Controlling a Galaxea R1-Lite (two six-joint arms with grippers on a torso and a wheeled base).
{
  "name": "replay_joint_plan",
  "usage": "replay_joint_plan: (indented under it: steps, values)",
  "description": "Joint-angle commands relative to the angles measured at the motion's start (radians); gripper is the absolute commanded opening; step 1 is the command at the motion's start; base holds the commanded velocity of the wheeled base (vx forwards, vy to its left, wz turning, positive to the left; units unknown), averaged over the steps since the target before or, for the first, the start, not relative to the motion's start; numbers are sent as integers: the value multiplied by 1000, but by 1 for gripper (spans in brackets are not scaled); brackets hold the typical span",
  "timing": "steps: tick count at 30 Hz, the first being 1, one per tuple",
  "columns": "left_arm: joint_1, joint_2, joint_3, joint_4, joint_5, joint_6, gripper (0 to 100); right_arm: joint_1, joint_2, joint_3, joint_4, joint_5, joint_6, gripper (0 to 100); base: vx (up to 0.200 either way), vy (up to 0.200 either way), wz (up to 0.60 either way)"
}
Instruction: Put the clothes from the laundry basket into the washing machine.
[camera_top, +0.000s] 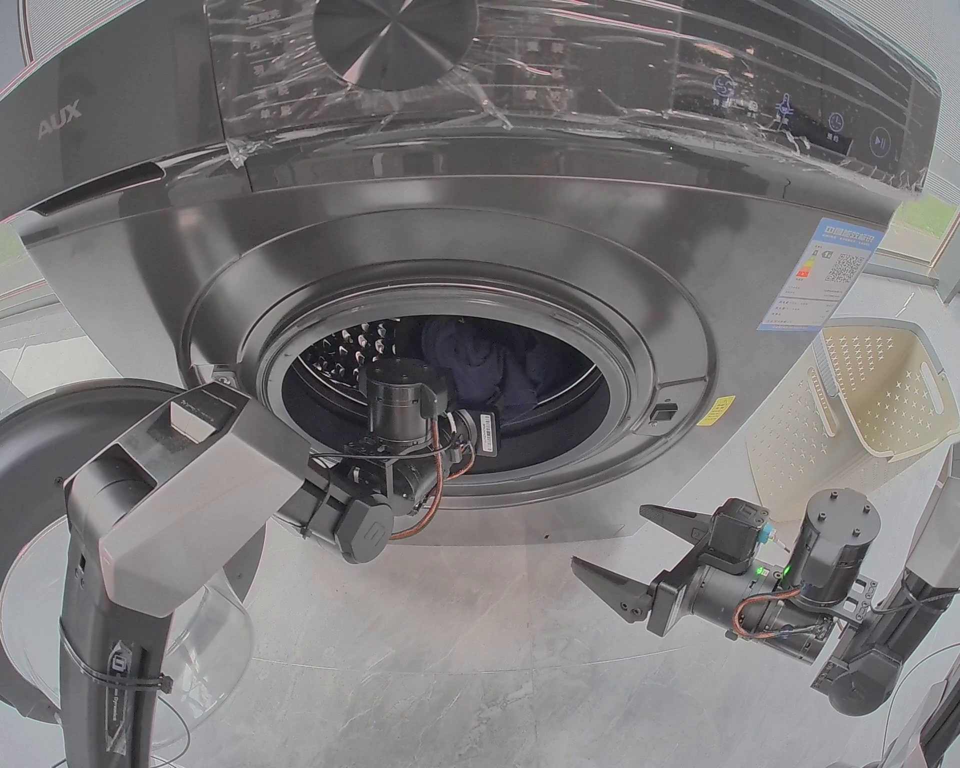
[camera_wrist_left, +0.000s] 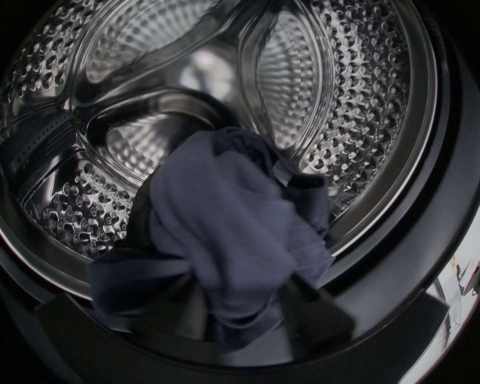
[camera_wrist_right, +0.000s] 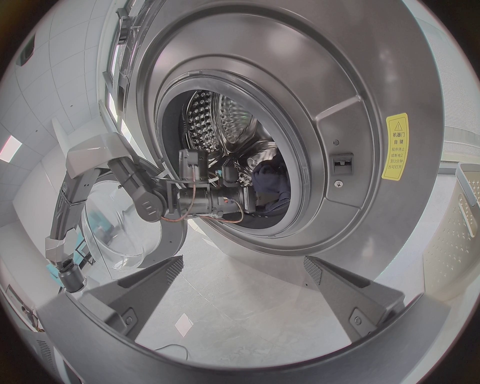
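Clothes in sight come down to one dark blue garment (camera_wrist_left: 225, 225), bunched just inside the mouth of the washing machine (camera_top: 700, 330). It hangs in front of the perforated steel drum (camera_wrist_left: 360, 100) rather than lying flat on the drum floor. The left end effector (camera_wrist_left: 200, 320) is reached through the round opening, presumably to take hold of the cloth. Its fingers (camera_wrist_left: 315, 310) show as dark wedges on either side of the cloth and look spread apart, though the fabric covers their tips. I judge this to be the fingers closing on the garment, not a release.

The right end effector (camera_top: 610, 540) hangs over the grey floor (camera_top: 450, 640), near the machine's front and right of the opening. Its fingers are wide apart and it holds nothing. That position keeps it out of the left arm's way and close to the laundry basket (camera_top: 880, 400). The cream basket leans beside the machine's right side; what it holds cannot be seen. The door (camera_top: 40, 450) is swung open to the left, leaving the opening free.
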Motion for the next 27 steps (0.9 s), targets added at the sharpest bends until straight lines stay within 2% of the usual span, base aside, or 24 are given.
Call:
replay_joint_plan:
  steps: [1,5,11,13,21,22,27]
  values:
    - [18,65,-61,28,-1,0,0,0,1,-5,0,1,0,100,0,0,0]
    - [18,96,-165,51,2,-9,0,0,4,-8,-2,1,0,100,0,0,0]
    - [30,193,-432,18,46,-55,0,-1,7,-11,-2,1,0,100,0,0,0]
    - [33,205,-476,8,48,-57,0,-1,7,-12,-2,1,0,100,0,0,0]
    - [39,204,-484,-23,52,-55,0,0,9,-12,-2,1,0,100,0,0,0]
    - [39,202,-481,-26,52,-55,100,-1,9,-12,-2,1,0,100,0,0,0]
    - [32,154,-453,-28,52,-60,100,-3,7,-11,-2,1,0,100,0,0,0]
